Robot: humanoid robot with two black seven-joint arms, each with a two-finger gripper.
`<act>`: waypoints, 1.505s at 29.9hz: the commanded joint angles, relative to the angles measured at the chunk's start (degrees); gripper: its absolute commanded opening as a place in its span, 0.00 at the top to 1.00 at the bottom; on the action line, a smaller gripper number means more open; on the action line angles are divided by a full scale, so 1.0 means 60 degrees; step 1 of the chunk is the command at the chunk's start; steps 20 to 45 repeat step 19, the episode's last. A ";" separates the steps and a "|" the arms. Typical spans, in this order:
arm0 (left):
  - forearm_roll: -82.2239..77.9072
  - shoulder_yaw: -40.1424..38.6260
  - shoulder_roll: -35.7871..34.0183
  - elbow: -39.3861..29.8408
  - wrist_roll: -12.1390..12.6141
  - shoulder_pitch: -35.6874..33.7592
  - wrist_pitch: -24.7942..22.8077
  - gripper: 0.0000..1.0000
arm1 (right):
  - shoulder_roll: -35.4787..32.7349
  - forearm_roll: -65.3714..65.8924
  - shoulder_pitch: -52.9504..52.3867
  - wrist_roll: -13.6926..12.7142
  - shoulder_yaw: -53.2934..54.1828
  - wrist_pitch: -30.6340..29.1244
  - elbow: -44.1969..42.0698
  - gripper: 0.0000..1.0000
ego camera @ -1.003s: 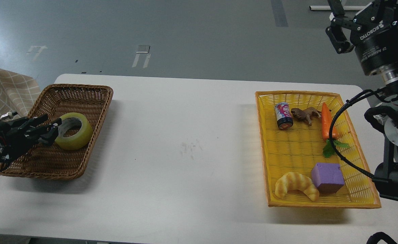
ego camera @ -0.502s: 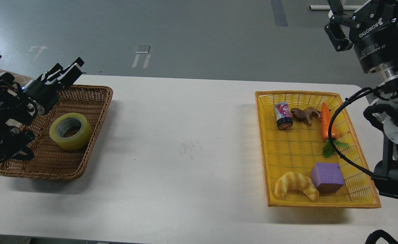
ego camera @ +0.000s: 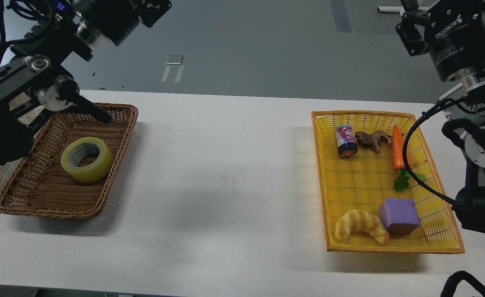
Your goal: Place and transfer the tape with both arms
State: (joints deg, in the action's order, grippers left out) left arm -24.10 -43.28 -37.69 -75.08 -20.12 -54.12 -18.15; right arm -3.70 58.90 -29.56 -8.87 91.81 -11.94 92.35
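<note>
The tape point(ego camera: 86, 159), a yellow ring with a grey-white core, lies flat in the brown wicker basket point(ego camera: 114, 165) at the table's left. My left arm is raised high above that basket. Its gripper point(ego camera: 154, 8) is at the top edge, dark and partly cut off, well above and apart from the tape. Its fingers cannot be told apart. My right gripper point(ego camera: 409, 24) is high at the top right, above the yellow basket's point(ego camera: 320, 173) far end. Its fingers stand apart and hold nothing.
The yellow basket holds a small can point(ego camera: 345, 140), a brown toy animal point(ego camera: 371, 139), a carrot point(ego camera: 398, 147), a purple block point(ego camera: 399, 215) and a croissant point(ego camera: 361, 226). A black cable point(ego camera: 415, 181) hangs over its right side. A white table point(ego camera: 225, 173) spans between the baskets.
My left arm has swung up and to the right, away from the basket, leaving the tape lying in it. The right gripper has risen slightly.
</note>
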 commanded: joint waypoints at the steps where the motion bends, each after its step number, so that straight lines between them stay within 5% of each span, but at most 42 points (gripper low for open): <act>1: 0.1365 -0.1281 0.0699 -0.0011 0.1271 0.0260 -0.1106 0.02 | 0.0104 -0.0016 -0.0449 -0.0002 -0.0374 0.0013 -0.0143 0.00; 13: 0.0927 -0.4080 0.3790 0.0077 0.2736 0.2896 0.0211 0.02 | 0.0617 -0.0016 -0.1402 0.0145 -0.1357 0.0027 -0.1447 0.00; 45: 0.0940 -0.4621 0.3879 0.0076 0.2738 0.3381 0.0374 0.02 | 0.0617 -0.0031 -0.1372 0.0145 -0.1342 0.0056 -0.1374 0.00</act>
